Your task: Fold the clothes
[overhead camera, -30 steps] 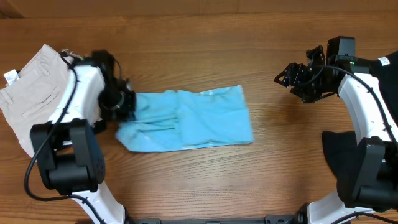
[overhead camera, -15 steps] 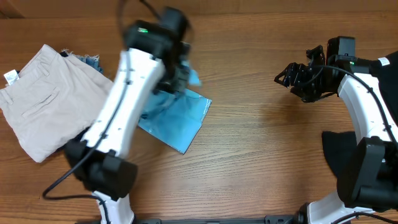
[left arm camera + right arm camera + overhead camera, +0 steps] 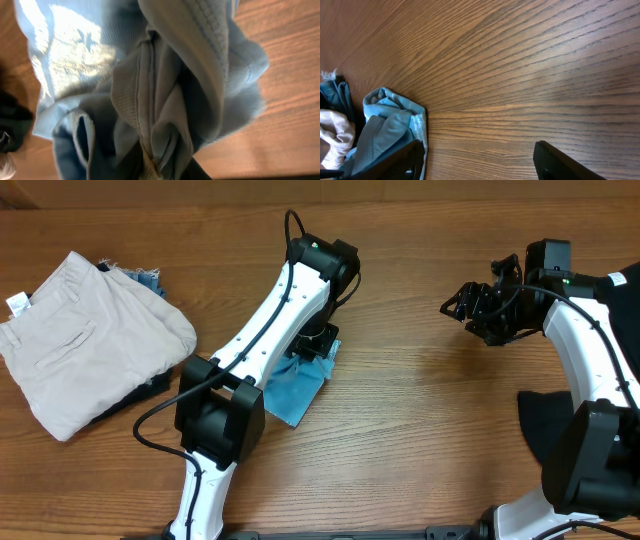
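The light blue T-shirt (image 3: 296, 388) lies crumpled at the table's middle, mostly under my left arm. My left gripper (image 3: 320, 340) is starting to open on a bunched fold of it, and the gathered blue cloth fills the left wrist view (image 3: 165, 75) with the jaws (image 3: 160, 172) loosening on it. The shirt's lettering is hidden. My right gripper (image 3: 462, 304) is open and empty above bare wood at the right. In the right wrist view its fingers (image 3: 480, 160) are spread wide, with the blue shirt (image 3: 387, 125) at the far left. The black T-shirt (image 3: 537, 430) lies at the right edge.
Folded beige trousers (image 3: 80, 340) lie at the far left on top of dark and denim garments (image 3: 148, 277). A white label (image 3: 620, 278) shows on black cloth behind the right arm. The table is brown wood.
My left arm has swung from the shirt's left end up and over to the right, carrying the cloth with it. The spread shirt is now a small bunched heap. The right arm has not moved.
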Robot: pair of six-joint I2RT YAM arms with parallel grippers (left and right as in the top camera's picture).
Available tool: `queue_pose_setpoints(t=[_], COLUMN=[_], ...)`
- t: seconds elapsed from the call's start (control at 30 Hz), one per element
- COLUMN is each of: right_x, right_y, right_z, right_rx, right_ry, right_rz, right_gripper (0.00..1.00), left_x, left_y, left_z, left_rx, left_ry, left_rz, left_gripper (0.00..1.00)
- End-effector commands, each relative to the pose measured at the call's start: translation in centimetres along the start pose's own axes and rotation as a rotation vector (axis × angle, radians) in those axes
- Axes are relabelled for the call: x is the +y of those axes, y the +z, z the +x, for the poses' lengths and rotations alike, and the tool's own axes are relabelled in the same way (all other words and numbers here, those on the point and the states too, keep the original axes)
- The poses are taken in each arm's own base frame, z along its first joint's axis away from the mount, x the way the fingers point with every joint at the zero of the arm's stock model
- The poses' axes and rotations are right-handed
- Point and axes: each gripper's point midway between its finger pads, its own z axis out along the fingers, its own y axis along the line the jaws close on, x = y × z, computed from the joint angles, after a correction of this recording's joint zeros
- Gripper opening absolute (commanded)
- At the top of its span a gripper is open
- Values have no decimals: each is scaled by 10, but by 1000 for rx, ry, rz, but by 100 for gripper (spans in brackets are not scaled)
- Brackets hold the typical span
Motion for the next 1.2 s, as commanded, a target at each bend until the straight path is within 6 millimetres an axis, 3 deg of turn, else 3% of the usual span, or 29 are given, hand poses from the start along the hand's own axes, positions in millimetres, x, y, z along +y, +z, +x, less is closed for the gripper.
queue_pose_setpoints(t=[0.0, 0.1, 0.2, 0.27, 0.33, 0.43, 0.53, 0.57, 0.7, 0.8, 0.87, 0.93, 1.0, 1.17], right_x=[7, 7, 6, 9, 26, 52, 91, 114, 134, 138, 129, 127, 123, 124], right_y=[-6, -6, -6, -5, -1, 10, 29, 45, 83, 106, 123, 138, 153, 157], right_z=[-6, -5, -4, -1, 8, 28, 62, 82, 110, 131, 136, 140, 142, 143], right_rx=[-22, -21, -15, -5, 30, 85, 160, 194, 210, 237, 240, 251, 264, 267], right_ry=[-16, -20, -39, -55, -149, -251, -464, -574, -703, -783, -824, -840, -836, -830], right_rz=[-16, -14, -10, -21, -87, -125, -175, -194, -84, -14, 80, 93, 97, 86], right_gripper=[74, 76, 77, 77, 72, 70, 69, 69, 69, 70, 70, 69, 59, 49], left_x=[-10, -15, -5, 16, 54, 84, 93, 87, 70, 64, 60, 57, 57, 58], left_y=[-20, -42, -66, -79, -87, -85, -61, -42, 0, 35, 59, 70, 79, 83], left_z=[2, -7, -13, -13, -10, -7, -3, -7, -17, -16, -12, -9, -7, -6], left_rx=[-33, -112, -197, -243, -277, -270, -202, -188, -174, -146, -121, -109, -99, -94], left_ry=[-22, -24, -40, -81, -178, -230, -211, -174, -114, -94, -96, -97, -98, -98], left_rz=[66, 115, 122, 106, 80, 175, 329, 422, 501, 491, 492, 494, 483, 471], left_gripper=[27, 41, 51, 56, 63, 67, 62, 62, 66, 67, 66, 65, 65, 64])
